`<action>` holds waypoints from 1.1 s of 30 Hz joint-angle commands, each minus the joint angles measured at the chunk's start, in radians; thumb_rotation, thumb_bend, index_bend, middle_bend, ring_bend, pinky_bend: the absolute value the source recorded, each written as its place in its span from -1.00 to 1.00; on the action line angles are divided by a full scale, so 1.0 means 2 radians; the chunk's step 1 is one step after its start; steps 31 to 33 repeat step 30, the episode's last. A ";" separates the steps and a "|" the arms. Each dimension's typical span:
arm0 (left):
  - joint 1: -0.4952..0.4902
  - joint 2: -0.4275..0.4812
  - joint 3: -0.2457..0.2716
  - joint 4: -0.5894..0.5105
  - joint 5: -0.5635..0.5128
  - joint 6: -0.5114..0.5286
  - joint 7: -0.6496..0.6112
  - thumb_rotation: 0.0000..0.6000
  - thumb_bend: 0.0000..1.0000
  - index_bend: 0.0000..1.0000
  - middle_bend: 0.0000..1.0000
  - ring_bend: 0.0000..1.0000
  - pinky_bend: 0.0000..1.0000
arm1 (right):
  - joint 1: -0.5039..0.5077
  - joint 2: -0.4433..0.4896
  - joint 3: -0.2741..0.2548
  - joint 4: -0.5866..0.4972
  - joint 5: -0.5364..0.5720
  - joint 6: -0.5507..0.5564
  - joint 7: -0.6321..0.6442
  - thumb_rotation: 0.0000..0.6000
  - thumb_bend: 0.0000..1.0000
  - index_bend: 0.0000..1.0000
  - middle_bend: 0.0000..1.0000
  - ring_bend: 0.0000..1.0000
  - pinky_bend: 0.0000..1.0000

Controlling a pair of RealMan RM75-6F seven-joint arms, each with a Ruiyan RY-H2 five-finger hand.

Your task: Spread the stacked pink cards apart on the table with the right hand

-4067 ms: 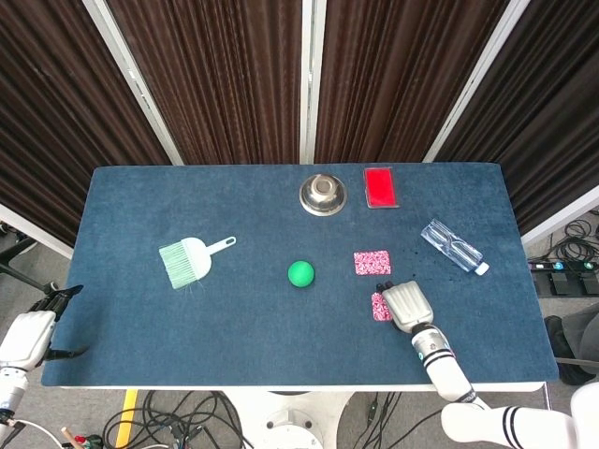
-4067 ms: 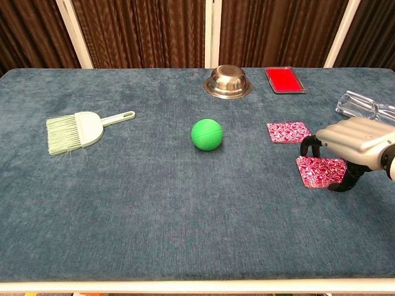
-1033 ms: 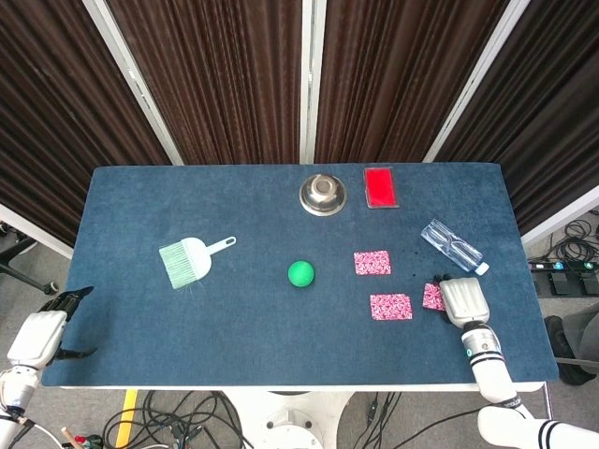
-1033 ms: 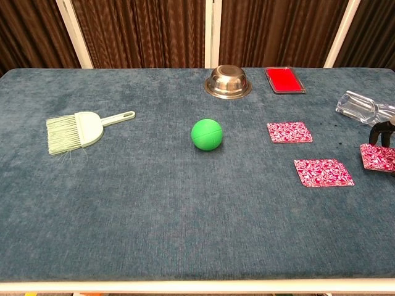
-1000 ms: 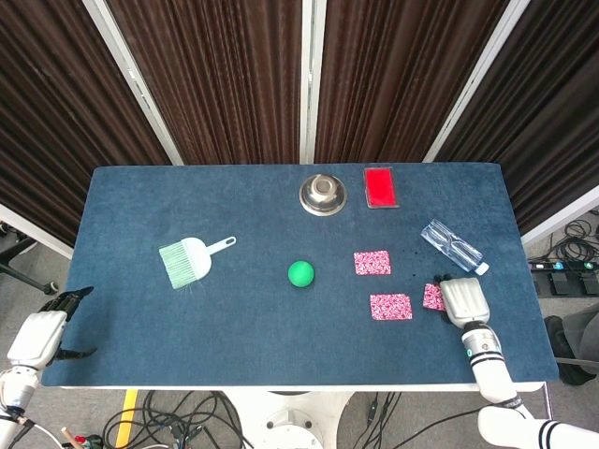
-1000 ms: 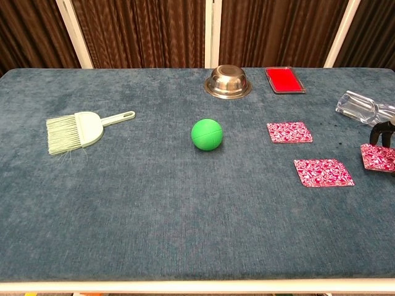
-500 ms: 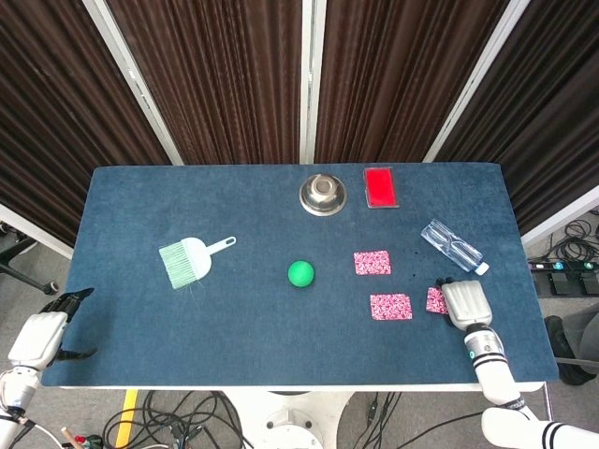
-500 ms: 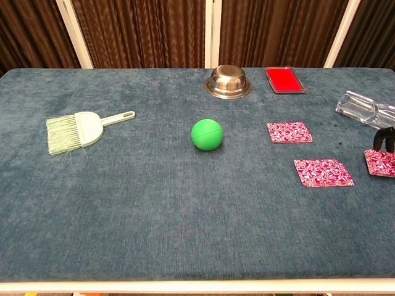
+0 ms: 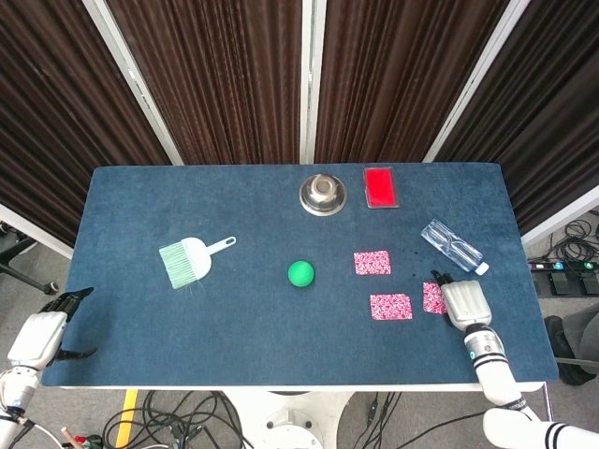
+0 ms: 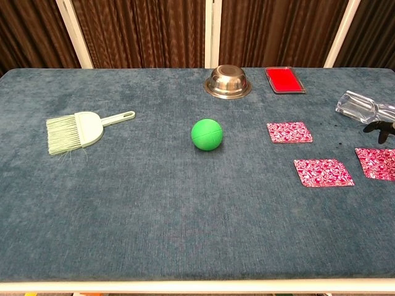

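Three pink patterned cards lie apart on the blue table (image 9: pixel 187 201). The first card (image 9: pixel 372 263) (image 10: pixel 289 132) is farthest back, the second card (image 9: pixel 390 306) (image 10: pixel 323 172) lies nearer the front, and the third card (image 9: pixel 431 297) (image 10: pixel 376 163) lies furthest right. My right hand (image 9: pixel 465 304) hovers over the third card's right edge, fingers stretched out and holding nothing. In the chest view only its dark fingertips (image 10: pixel 379 127) show, behind the card. My left hand (image 9: pixel 37 339) hangs off the table's front left corner, fingers apart and empty.
A green ball (image 9: pixel 300 273) (image 10: pixel 207 134) sits mid-table, with a pale green brush (image 9: pixel 192 259) (image 10: pixel 80 130) to its left. At the back stand a steel bowl (image 9: pixel 323 194) and a red box (image 9: pixel 380 186). A clear bottle (image 9: pixel 453 246) (image 10: pixel 364 106) lies just behind my right hand.
My right hand slid the third card rightward off the second card. Its fingers have now lifted off it, leaving the card flat and partly visible in the chest view. The left hand stayed still.
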 commanded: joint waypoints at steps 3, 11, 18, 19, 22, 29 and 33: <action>0.000 0.003 -0.002 -0.006 0.001 0.004 0.004 1.00 -0.87 -0.82 -0.74 -0.80 -0.59 | -0.015 0.024 0.012 -0.033 -0.036 0.038 0.050 1.00 -0.73 -0.77 -0.50 0.39 0.44; 0.002 0.005 -0.006 -0.017 -0.001 0.014 0.019 1.00 -0.87 -0.82 -0.74 -0.80 -0.59 | -0.064 0.060 0.025 -0.023 -0.180 0.171 0.229 1.00 -0.80 -0.61 -0.47 -0.23 0.07; 0.006 0.008 -0.010 -0.024 0.000 0.028 0.025 1.00 -0.87 -0.82 -0.74 -0.80 -0.59 | -0.086 0.067 0.026 0.022 -0.216 0.217 0.270 1.00 -0.76 -0.99 -0.95 -1.00 -0.99; 0.006 0.008 -0.010 -0.024 0.000 0.029 0.025 1.00 -0.87 -0.82 -0.74 -0.80 -0.59 | -0.088 0.067 0.025 0.025 -0.218 0.220 0.273 1.00 -0.72 -1.00 -0.98 -1.00 -1.00; 0.006 0.009 -0.012 -0.025 0.002 0.034 0.025 1.00 -0.87 -0.82 -0.74 -0.80 -0.59 | -0.097 0.063 0.025 0.036 -0.221 0.227 0.285 1.00 -0.68 -1.00 -1.00 -1.00 -1.00; 0.011 -0.005 -0.022 -0.017 0.004 0.059 0.030 1.00 -0.87 -0.82 -0.74 -0.80 -0.59 | -0.100 0.063 0.022 0.040 -0.213 0.200 0.287 1.00 -0.68 -1.00 -1.00 -1.00 -1.00; 0.011 -0.006 -0.023 -0.016 0.005 0.060 0.031 1.00 -0.87 -0.82 -0.74 -0.80 -0.59 | -0.100 0.063 0.022 0.039 -0.213 0.197 0.285 1.00 -0.68 -1.00 -1.00 -1.00 -1.00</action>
